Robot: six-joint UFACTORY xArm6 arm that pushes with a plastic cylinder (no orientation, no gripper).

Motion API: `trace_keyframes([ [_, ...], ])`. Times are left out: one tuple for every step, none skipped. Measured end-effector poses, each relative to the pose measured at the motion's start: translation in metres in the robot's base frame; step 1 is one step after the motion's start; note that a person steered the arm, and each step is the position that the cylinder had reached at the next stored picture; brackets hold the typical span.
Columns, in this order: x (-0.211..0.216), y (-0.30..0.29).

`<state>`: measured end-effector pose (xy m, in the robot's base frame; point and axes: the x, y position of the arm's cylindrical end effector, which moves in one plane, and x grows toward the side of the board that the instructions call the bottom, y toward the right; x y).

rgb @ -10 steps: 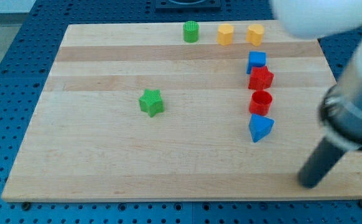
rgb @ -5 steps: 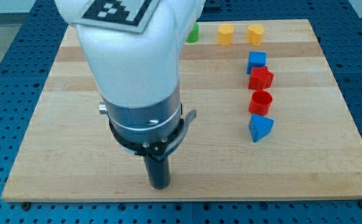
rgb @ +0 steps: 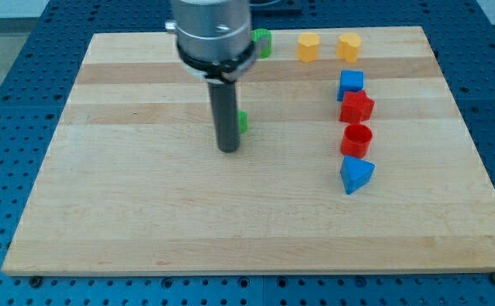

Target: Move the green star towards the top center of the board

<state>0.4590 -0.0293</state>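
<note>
Near the middle of the surface [rgb: 128,212], somewhat toward the top edge, my tip [rgb: 228,149] is set down; no pincer is carried, only the straight dark rod. Just behind the rod, on its right side, a sliver of the green star [rgb: 243,122] is seen, the rest being hidden, so contact cannot be judged. Toward the top edge, a green block [rgb: 264,42] is partly covered by the arm's housing; its shape cannot be made out. To its right along the top edge, two yellow blocks [rgb: 308,47] [rgb: 348,47] are placed side by side, slightly apart. Down the right half, a column is formed by a blue cube [rgb: 350,84], a red star [rgb: 356,107], a red cylinder [rgb: 356,139] and a blue triangle [rgb: 355,174], each close to the next.
</note>
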Motion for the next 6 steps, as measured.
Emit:
trace_keyframes([
  [0.002,0.010],
  [-0.002,0.015],
  [-0.008,0.019],
  [-0.013,0.019],
  [-0.014,0.019],
  [-0.015,-0.007],
])
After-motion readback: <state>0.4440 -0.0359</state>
